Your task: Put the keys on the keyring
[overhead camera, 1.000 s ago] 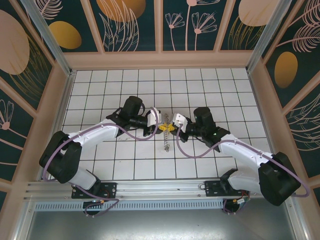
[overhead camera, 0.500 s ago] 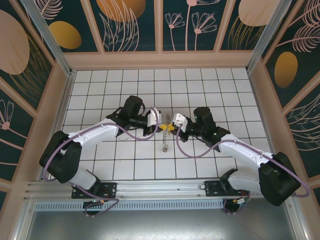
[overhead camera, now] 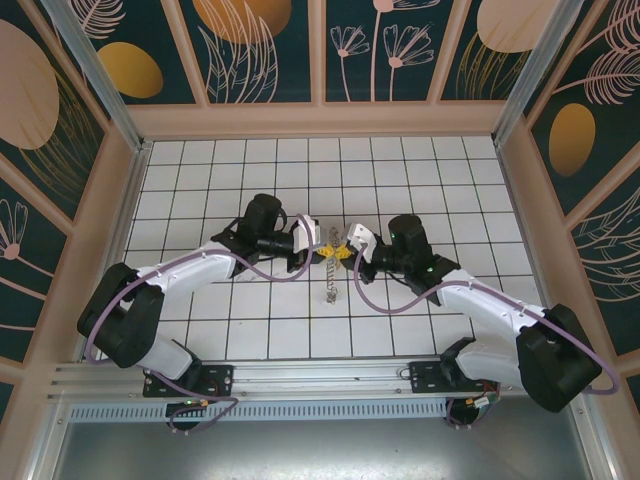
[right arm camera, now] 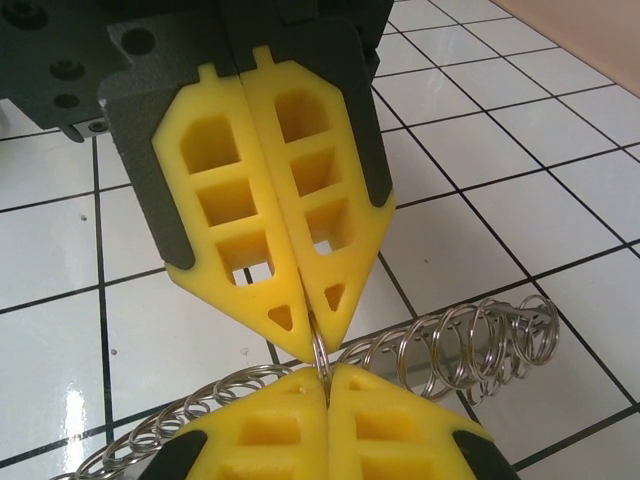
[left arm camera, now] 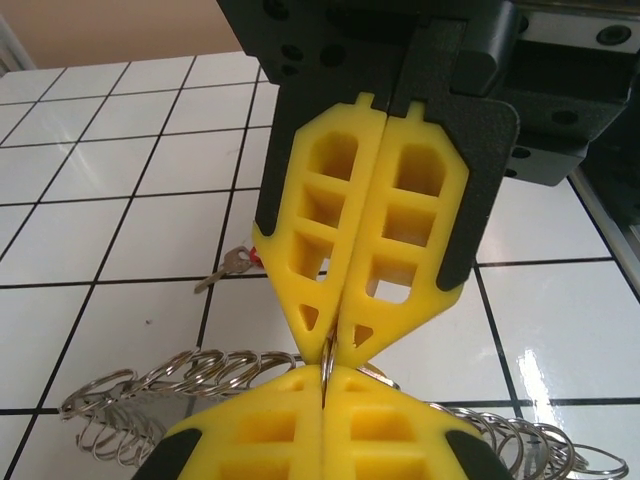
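The left gripper (left arm camera: 325, 375) is pressed together, its yellow tips pinching one small metal ring (right arm camera: 318, 352) on the fringe of the keyring (left arm camera: 180, 375). The right gripper (left arm camera: 336, 340) meets it nose to nose from 12 o'clock in the left wrist view. It is likewise pressed together on the same thin loop, so the two sets of tips almost touch.

Holding one loop from opposite sides looks meant to steady it. It may also be meant to pry its turns apart so a key can be slid on, though that is a guess.

From the pinch the keyring's coil of rings sags outward. It trails to 8 o'clock and 4 o'clock in the left wrist view. In the top view it hangs toward 6 o'clock, above the white tiled worktop (left arm camera: 120, 220).

One key (left arm camera: 228, 268), with a red tag (left arm camera: 257, 257), lies on the worktop at 10 o'clock from the pinch. It is just beside the right gripper's finger and partly hidden by it. I cannot tell whether it is threaded on anything.

The only holder here is the keyring itself, and the coils in sight carry no key.
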`<action>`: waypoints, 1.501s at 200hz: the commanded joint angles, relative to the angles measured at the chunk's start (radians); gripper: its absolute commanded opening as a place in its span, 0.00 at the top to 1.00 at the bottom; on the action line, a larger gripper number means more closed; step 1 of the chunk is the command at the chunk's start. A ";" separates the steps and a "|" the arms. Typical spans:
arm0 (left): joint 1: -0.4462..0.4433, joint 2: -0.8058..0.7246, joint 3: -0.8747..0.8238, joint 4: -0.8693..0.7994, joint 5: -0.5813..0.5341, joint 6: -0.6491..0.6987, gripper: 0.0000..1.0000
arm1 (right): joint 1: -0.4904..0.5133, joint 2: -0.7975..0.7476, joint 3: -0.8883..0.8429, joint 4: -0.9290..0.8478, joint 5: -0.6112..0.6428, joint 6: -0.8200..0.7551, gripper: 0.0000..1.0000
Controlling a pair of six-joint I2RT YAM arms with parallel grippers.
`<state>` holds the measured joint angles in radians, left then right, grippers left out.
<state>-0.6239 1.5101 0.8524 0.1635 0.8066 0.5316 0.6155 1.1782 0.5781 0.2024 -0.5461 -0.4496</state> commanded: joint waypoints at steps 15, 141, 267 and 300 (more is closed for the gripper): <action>-0.004 -0.034 -0.019 0.113 0.057 -0.041 1.00 | 0.016 -0.011 -0.021 0.048 -0.004 0.043 0.94; -0.001 -0.005 -0.090 0.418 0.143 -0.213 1.00 | -0.022 -0.028 -0.113 0.198 -0.072 0.015 0.85; 0.000 0.022 -0.039 0.235 0.114 -0.118 0.99 | -0.063 -0.022 -0.070 0.158 -0.131 -0.008 1.00; 0.000 0.031 0.023 0.015 0.087 0.002 0.86 | -0.063 -0.025 -0.024 0.086 -0.108 -0.044 1.00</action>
<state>-0.6178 1.5326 0.8112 0.3515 0.9016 0.4202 0.5514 1.1545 0.4927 0.3588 -0.6594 -0.4400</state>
